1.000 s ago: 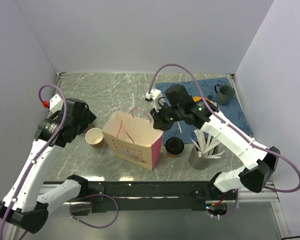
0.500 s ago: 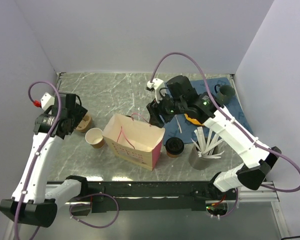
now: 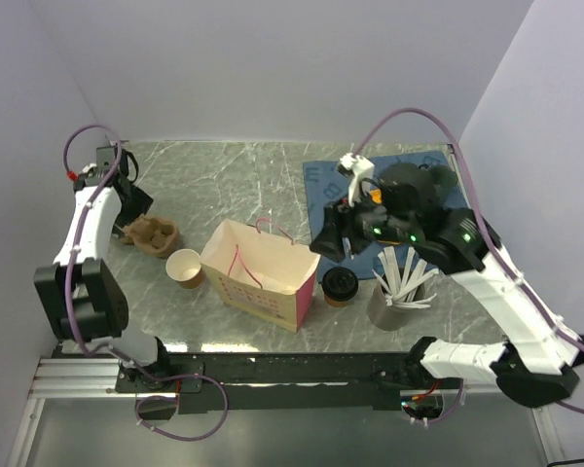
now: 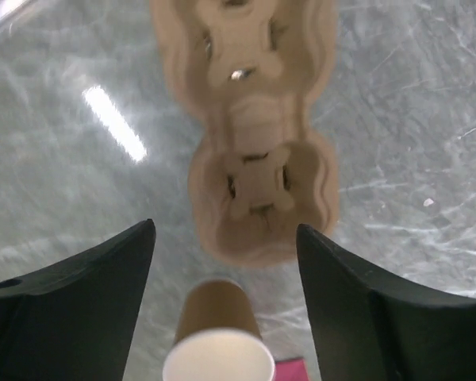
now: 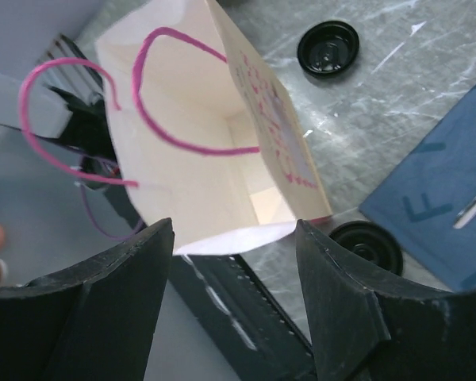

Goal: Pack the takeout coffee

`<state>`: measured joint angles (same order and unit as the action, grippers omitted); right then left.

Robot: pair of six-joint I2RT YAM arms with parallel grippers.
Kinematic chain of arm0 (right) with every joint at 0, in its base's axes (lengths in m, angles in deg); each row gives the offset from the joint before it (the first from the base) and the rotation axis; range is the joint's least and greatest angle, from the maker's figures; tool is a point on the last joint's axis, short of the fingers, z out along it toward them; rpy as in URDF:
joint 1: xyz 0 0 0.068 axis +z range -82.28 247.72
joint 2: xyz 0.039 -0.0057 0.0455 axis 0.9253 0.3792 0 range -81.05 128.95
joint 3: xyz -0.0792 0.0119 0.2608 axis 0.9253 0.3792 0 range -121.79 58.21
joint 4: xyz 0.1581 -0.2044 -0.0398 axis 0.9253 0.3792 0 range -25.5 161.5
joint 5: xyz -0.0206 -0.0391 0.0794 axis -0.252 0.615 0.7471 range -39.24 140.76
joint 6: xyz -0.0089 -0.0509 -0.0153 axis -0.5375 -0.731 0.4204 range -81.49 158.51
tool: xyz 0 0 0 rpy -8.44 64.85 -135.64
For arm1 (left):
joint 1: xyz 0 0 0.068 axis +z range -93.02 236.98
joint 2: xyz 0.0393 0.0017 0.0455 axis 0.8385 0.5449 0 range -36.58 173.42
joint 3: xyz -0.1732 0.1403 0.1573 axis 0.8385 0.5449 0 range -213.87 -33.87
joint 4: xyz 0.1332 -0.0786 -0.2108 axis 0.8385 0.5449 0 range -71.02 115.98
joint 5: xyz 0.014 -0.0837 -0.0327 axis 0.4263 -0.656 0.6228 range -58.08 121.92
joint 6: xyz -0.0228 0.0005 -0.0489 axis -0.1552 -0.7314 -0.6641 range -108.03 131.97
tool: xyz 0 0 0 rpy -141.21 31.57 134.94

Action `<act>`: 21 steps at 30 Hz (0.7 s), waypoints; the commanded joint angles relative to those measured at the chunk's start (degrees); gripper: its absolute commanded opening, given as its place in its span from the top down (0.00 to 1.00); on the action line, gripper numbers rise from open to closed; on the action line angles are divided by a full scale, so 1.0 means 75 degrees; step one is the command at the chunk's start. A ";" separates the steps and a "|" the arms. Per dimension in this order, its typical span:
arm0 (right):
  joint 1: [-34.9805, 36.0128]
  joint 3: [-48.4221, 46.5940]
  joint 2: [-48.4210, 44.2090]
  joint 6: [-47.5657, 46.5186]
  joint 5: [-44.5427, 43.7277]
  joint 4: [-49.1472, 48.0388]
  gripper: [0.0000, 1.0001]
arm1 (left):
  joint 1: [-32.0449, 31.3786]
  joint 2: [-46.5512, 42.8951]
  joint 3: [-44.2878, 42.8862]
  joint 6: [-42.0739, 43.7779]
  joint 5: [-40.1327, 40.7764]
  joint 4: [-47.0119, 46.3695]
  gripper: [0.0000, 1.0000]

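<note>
— What had moved over that last second?

— Both arms. We saw the left arm swing back to the far left corner, which uncovered the carrier [image 3: 154,234]. The right arm drew off from the handles of the bag [image 3: 263,277] toward the right. The bag, the cup [image 3: 184,267] and the coffee [image 3: 340,284] lay where they had been.

— And the grippers?

— We found the left gripper [image 4: 226,230] spread wide and empty, hanging over the carrier, with the cup at the bottom edge of its view. The right gripper [image 5: 235,225] was spread too, with nothing between its fingers, looking down into the bag's mouth.

— Where was the coffee?

— It stood on the worktop [image 3: 224,180] just beside the bag's right side, lid on, outside the bag. Neither gripper touched it. A loose lid [image 5: 328,48] lay apart from it on the worktop, and we did not count that one.

— So how far along were we?

— We judged that nothing was packed yet. The bag stood upright and open, and what we could see of its inside was bare. As we read it, every step was left: close on the coffee, lift it over the rim, lower it in upright and let go. The right gripper was the nearer one.
</note>
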<state>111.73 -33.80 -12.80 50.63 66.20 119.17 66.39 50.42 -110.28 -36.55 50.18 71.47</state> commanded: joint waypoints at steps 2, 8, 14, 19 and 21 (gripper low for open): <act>0.0062 0.0735 -0.0825 0.0880 -0.0300 -0.0458 0.30 | 0.0116 0.1346 -0.1341 0.2715 -0.0358 -0.0190 0.17; 0.0050 -0.0163 -0.0348 0.0693 -0.0980 0.0372 0.30 | 0.0187 0.1993 -0.1894 0.2920 -0.0549 -0.0062 0.22; 0.0050 -0.0271 0.0028 0.0540 -0.1180 0.0608 0.30 | 0.0222 0.2122 -0.2270 0.0529 0.0130 0.0371 0.30; 0.0050 0.0103 -0.0111 0.0809 -0.0958 0.0165 0.30 | 0.0269 0.1959 -0.2130 -0.0770 0.1032 0.0641 0.38; 0.0050 0.0209 -0.0217 0.0833 -0.0946 0.0082 0.30 | 0.0339 0.1842 -0.2001 -0.1042 0.1127 0.0619 0.42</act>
<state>111.73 -32.84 -12.13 55.64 59.23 122.54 67.96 66.75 -125.71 -34.80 53.22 73.98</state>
